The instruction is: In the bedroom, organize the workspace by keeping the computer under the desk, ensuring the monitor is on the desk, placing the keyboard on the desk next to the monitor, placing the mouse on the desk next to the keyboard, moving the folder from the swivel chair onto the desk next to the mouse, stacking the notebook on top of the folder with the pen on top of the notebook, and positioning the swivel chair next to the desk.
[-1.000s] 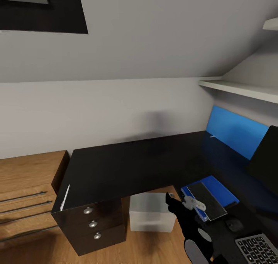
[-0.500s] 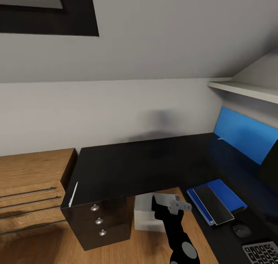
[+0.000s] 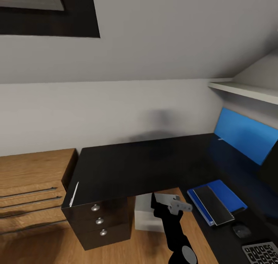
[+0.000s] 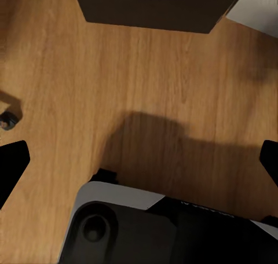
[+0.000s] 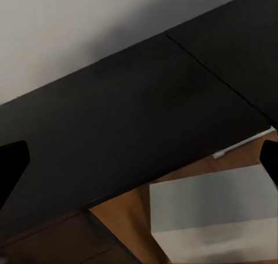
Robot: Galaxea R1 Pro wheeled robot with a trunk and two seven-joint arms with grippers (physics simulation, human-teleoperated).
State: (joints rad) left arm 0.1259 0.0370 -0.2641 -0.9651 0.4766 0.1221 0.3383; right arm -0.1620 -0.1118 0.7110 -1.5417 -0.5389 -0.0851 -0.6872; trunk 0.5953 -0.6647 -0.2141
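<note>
The black L-shaped desk [image 3: 146, 163] runs along the wall. On its right wing a black notebook [image 3: 214, 205] lies on the blue folder [image 3: 227, 194]. Nearer me sit the mouse [image 3: 241, 230] and the keyboard [image 3: 263, 252]. A blue panel [image 3: 241, 139] stands at the back right. A thin white pen [image 3: 74, 193] lies at the desk's left edge. The white computer [image 3: 143, 214] stands on the floor under the desk, also in the right wrist view [image 5: 220, 212]. My right gripper [image 3: 166, 200] hovers open in front of the desk, left of the folder. My left gripper [image 4: 139, 162] is open over the floor.
A wooden dresser [image 3: 34, 187] stands left of the desk. The desk's drawer unit [image 3: 98, 221] has three round knobs. A white shelf [image 3: 243, 90] juts out at the upper right, under the sloped ceiling. The dark monitor [image 3: 271, 165] is cut off at the right edge. Below is wooden floor [image 4: 145, 73].
The camera has turned left, shifting the scene right. My right gripper has drawn back leftward from the notebook and folder and now hangs before the desk's inner corner.
</note>
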